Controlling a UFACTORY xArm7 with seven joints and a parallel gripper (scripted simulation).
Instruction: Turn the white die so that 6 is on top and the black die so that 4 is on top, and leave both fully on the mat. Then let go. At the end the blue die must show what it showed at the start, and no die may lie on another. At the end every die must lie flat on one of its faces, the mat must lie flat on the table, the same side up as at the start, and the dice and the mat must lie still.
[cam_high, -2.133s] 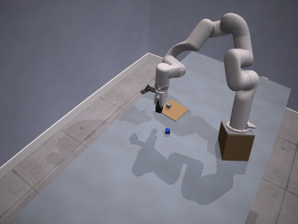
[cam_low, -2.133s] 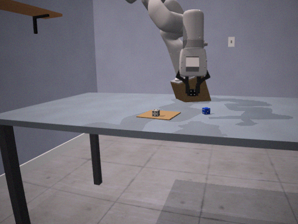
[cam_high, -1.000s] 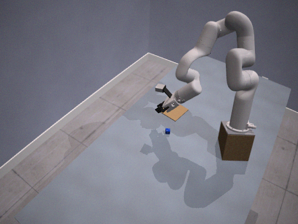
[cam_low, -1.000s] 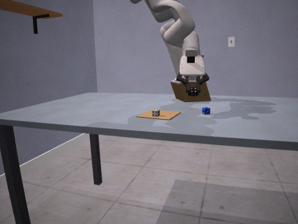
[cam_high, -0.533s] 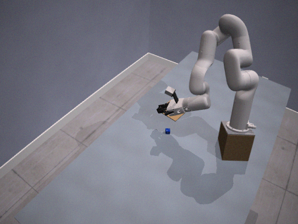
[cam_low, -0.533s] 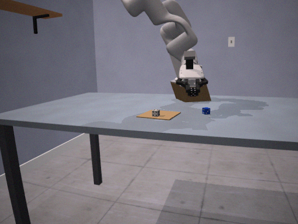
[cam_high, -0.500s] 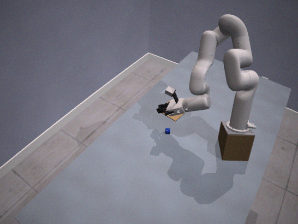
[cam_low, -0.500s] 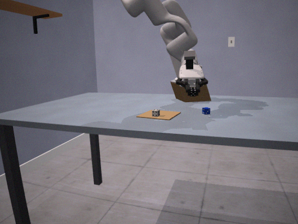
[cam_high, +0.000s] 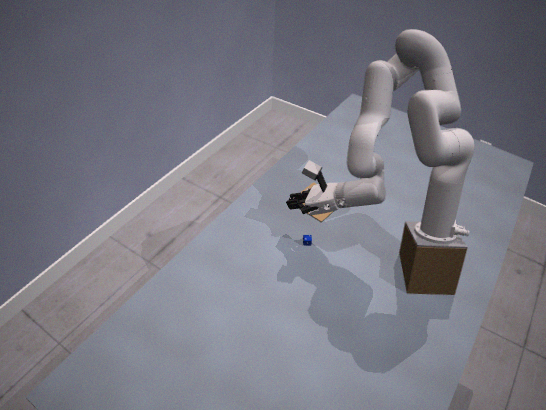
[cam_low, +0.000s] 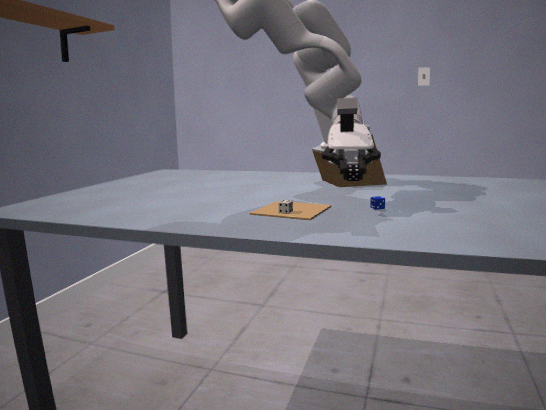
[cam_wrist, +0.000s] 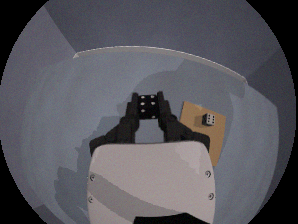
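The gripper (cam_low: 353, 172) hangs in the air above the table (cam_low: 150, 200), tipped over on its side, with its fingers squeezed partway shut on the black die (cam_low: 353, 173). The die sits between the two fingertips, and the side view shows a face with white dots pointing out at that camera – the dots are too small to count for sure.

The mat (cam_low: 310, 210) is the thing to steer by. It lies flat on the table, and the white die (cam_low: 285, 206) sits on it, near the middle. I cannot read the top face of the white die from here. The blue die (cam_low: 377, 202) sits on the bare table off the mat, on the side nearer the arm's base (cam_high: 430, 265), well apart from the white die.

In the wrist view the mat (cam_wrist: 220, 123) shows off to the right of the fingers, with the white die (cam_wrist: 206, 119) on it. So the black die (cam_wrist: 148, 104) is up in the air and not yet over the mat (the top view suggests the wrist is partly above it, but the fingertips poke past its edge).

The next move probably turns on this – the gripper has to swing back toward the mat and keep the wrist tilted so the 4 face stays on top, then set the die down on a free part of the mat, away from the white die. I think there is room beside it. The white die needs checking too.
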